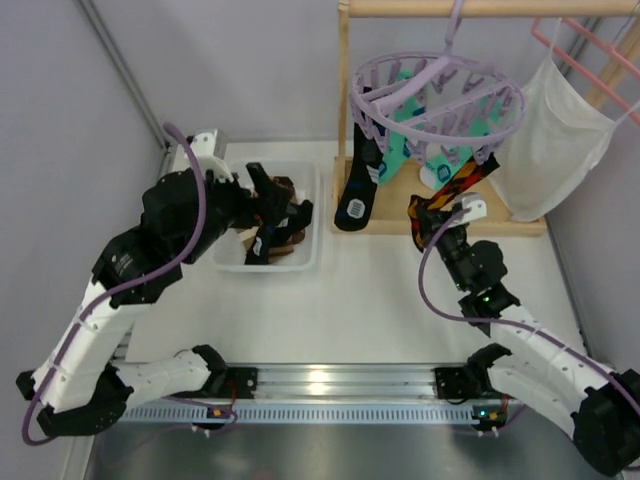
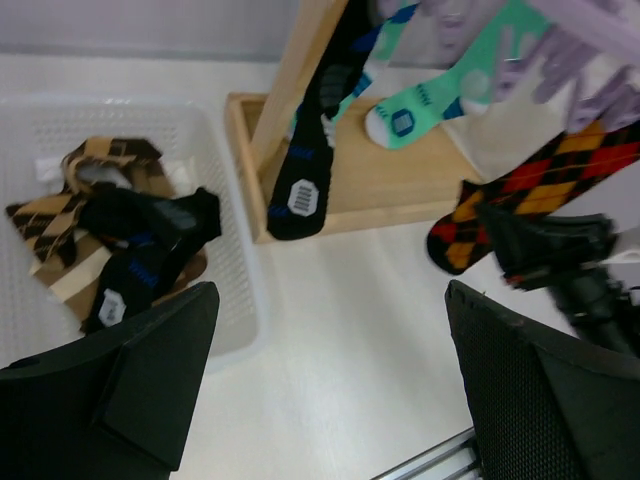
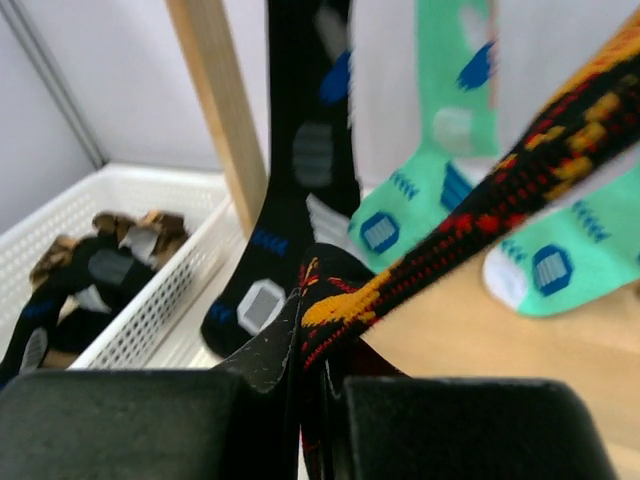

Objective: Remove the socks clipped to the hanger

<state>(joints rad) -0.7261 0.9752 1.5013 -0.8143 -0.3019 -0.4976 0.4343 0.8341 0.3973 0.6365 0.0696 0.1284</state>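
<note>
I am clamping my right gripper (image 3: 303,345) on the toe of the argyle sock (image 3: 520,170) hanging just below the hanger (image 1: 437,98), risking tilting that hanger if the sock is refusing to release.

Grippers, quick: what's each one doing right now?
Left gripper: open, holding nothing.
Right gripper: shut on the red-orange argyle sock.
</note>
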